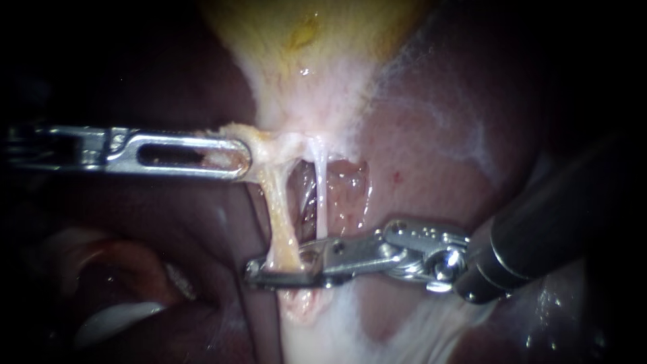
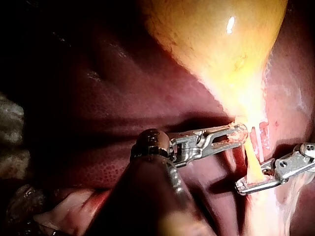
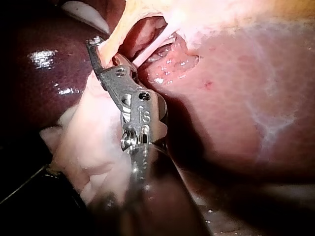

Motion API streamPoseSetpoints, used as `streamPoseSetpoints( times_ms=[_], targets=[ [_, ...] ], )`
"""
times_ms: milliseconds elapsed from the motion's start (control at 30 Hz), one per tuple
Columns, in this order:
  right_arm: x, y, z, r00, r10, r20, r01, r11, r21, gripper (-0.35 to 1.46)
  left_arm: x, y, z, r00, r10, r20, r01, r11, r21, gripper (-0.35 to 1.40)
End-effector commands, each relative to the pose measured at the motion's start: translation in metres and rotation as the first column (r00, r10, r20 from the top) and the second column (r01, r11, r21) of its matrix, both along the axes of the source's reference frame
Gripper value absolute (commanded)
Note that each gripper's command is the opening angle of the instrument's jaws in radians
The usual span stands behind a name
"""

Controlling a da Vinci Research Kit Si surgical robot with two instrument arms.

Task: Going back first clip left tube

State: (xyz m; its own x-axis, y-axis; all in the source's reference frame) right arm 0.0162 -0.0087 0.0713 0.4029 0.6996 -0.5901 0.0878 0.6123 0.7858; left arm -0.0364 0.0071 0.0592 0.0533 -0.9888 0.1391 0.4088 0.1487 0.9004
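Steel slotted jaws of the left instrument (image 1: 238, 159) clamp pale yellow tissue (image 1: 264, 143) at the neck of the yellow gallbladder (image 1: 303, 30). The right instrument (image 1: 256, 273) has its jaws pinched on the foot of the thick yellowish left tube (image 1: 280, 216), beside a thin white tube (image 1: 321, 192), over dark red liver (image 1: 431, 121)

The gallbladder (image 1: 317, 27) is yellow, liver (image 1: 438, 135) maroon, left tube (image 1: 280, 216) seemingly cream.
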Motion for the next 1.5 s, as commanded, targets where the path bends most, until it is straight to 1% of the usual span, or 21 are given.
streamPoseSetpoints(
  times_ms=[33, 200, 233, 267, 300, 333, 367, 400, 500, 600, 767, 867, 1000, 1133, 1167, 1300, 1500],
  targets=[
    [0.0, 0.0, 0.0001, 1.0, 0.001, 0.0, -0.001, 1.0, 0.0, -0.35, 0.0, 0.0, 0.0, 1.0, 0.0, 0.0, 0.0, 1.0, 0.0, -0.35],
    [-0.0001, 0.0002, 0.0004, 1.0, 0.005, 0.004, -0.005, 1.0, 0.003, -0.35, 0.0, 0.0, 0.0, 1.0, 0.0, 0.0, 0.0, 1.0, 0.0, -0.35],
    [-0.0001, 0.0002, 0.0005, 0.9999, 0.013, -0.008, -0.013, 1.0, 0.005, -0.24, 0.0, 0.0, 0.0, 1.0, 0.0, 0.0, 0.0, 1.0, 0.0, -0.35],
    [0.0, 0.0001, 0.0006, 0.9994, 0.017, -0.031, -0.017, 1.0, -0.014, -0.07, 0.0, 0.0, 0.0, 1.0, 0.0, 0.0, 0.0, 1.0, 0.0, -0.35],
    [0.0001, 0.0002, 0.0007, 0.9984, 0.022, -0.053, -0.024, 0.999, -0.032, 0.17, 0.0, 0.0, 0.0, 1.0, 0.0, 0.0, 0.0, 1.0, 0.0, -0.35],
    [0.0002, 0.0002, 0.0007, 0.9976, 0.024, -0.064, -0.027, 0.999, -0.042, 0.33, 0.0, 0.0, 0.0, 1.0, 0.0, 0.0, 0.0, 1.0, 0.0, -0.35],
    [0.0004, 0.0002, 0.0007, 0.9966, 0.024, -0.079, -0.029, 0.998, -0.062, 0.4, 0.0, 0.0, 0.0, 1.0, 0.0, 0.0, 0.0, 1.0, 0.0, -0.35],
    [0.0005, 0.0003, 0.0007, 0.9958, 0.025, -0.088, -0.031, 0.997, -0.072, 0.43, 0.0, 0.0, 0.0, 1.0, 0.0, 0.0, 0.0, 1.0, 0.0, -0.35],
    [0.0007, 0.0003, 0.0007, 0.9941, 0.012, -0.108, -0.025, 0.992, -0.12, 0.46, 0.0, -0.0001, 0.0, 1.0, -0.001, 0.0, 0.001, 1.0, 0.0, -0.35],
    [0.0008, 0.0003, 0.0008, 0.9941, 0.02, -0.107, -0.037, 0.987, -0.154, 0.49, 0.0, -0.0001, -0.0001, 1.0, -0.001, 0.0, 0.001, 1.0, 0.0, -0.35],
    [0.0005, 0.0006, 0.001, 0.9928, 0.01, -0.119, -0.035, 0.978, -0.204, 0.5, 0.0, -0.0001, -0.0001, 1.0, -0.001, -0.001, 0.001, 1.0, 0.0, -0.35],
    [-0.0001, 0.0007, 0.0008, 0.9925, 0.011, -0.122, -0.04, 0.971, -0.234, 0.5, 0.0, -0.0001, -0.0001, 1.0, -0.001, -0.001, 0.001, 1.0, 0.0, -0.35],
    [-0.0017, 0.0011, 0.0004, 0.9922, 0.014, -0.124, -0.046, 0.964, -0.262, 0.5, 0.0001, -0.0001, -0.0002, 1.0, -0.001, 0.0, 0.001, 1.0, 0.0, -0.35],
    [-0.0035, 0.0014, -0.0003, 0.9916, 0.014, -0.128, -0.053, 0.95, -0.307, 0.5, 0.0001, -0.0002, -0.0002, 1.0, -0.001, -0.001, 0.001, 1.0, 0.0, -0.35],
    [-0.004, 0.0016, -0.0005, 0.9917, 0.016, -0.128, -0.055, 0.948, -0.312, 0.5, 0.0001, -0.0002, -0.0002, 1.0, -0.001, -0.001, 0.001, 1.0, 0.0, -0.35],
    [-0.0064, 0.0026, -0.0018, 0.9911, 0.015, -0.132, -0.063, 0.93, -0.363, 0.5, 0.0001, -0.0002, -0.0002, 1.0, -0.001, -0.001, 0.001, 1.0, 0.0, -0.35],
    [-0.0106, 0.005, -0.0042, 0.9911, 0.021, -0.131, -0.074, 0.908, -0.412, 0.5, 0.0001, -0.0003, -0.0001, 1.0, -0.001, -0.001, 0.001, 1.0, -0.001, -0.35]
  ],
)
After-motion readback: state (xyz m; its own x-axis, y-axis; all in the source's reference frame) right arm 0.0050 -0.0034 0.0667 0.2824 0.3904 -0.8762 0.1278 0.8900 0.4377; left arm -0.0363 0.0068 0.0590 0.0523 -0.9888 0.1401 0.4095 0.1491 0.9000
